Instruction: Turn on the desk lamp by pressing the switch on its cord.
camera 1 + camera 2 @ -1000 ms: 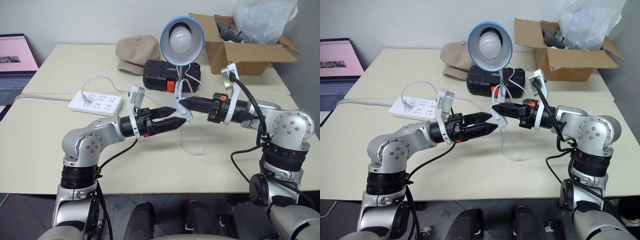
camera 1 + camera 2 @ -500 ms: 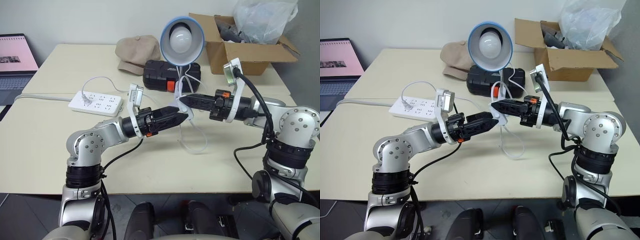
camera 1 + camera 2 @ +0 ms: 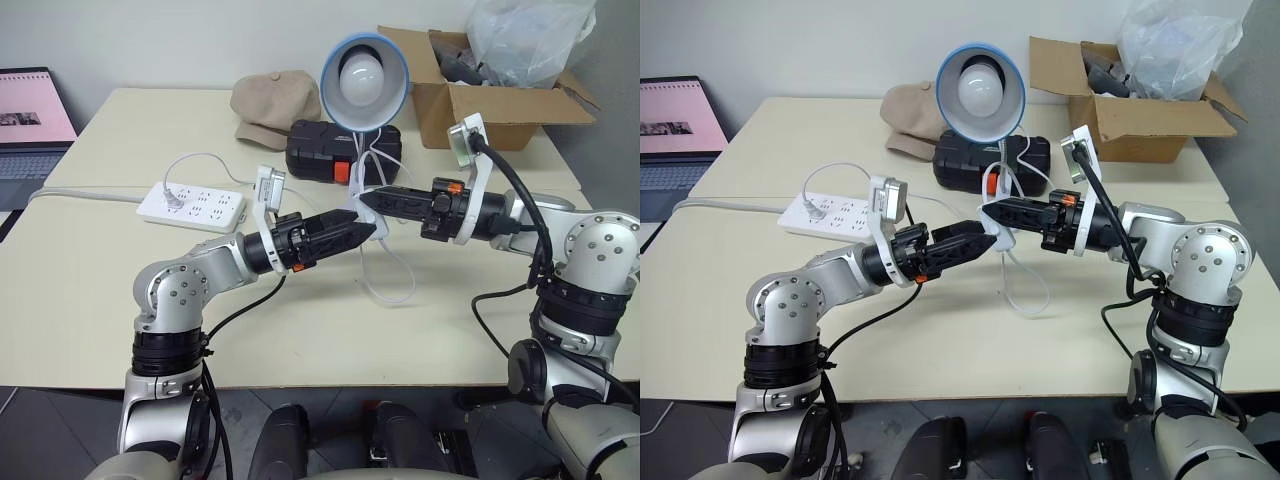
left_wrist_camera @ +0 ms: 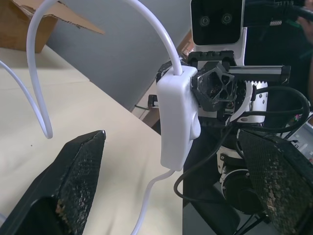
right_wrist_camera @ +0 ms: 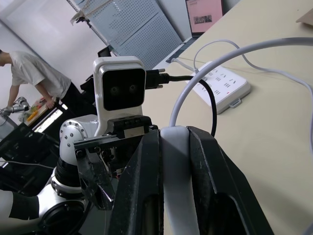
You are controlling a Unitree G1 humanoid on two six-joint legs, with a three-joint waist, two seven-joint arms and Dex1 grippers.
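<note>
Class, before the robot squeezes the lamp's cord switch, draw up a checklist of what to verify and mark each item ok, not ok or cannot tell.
1. Right gripper shut on the switch: ok.
2. Left gripper open, a finger on each side of the switch: ok.
3. Rocker faces a left finger: cannot tell.
4. Cord hangs free: ok.
5. Desk lamp unlit: ok.
6. A plug sits in the power strip: ok.

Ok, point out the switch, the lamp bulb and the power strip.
switch (image 4: 177,120), left wrist view, middle of its white body.
lamp bulb (image 3: 361,73), left eye view, centre of the globe.
power strip (image 3: 192,205), left eye view, top face among the sockets.
</note>
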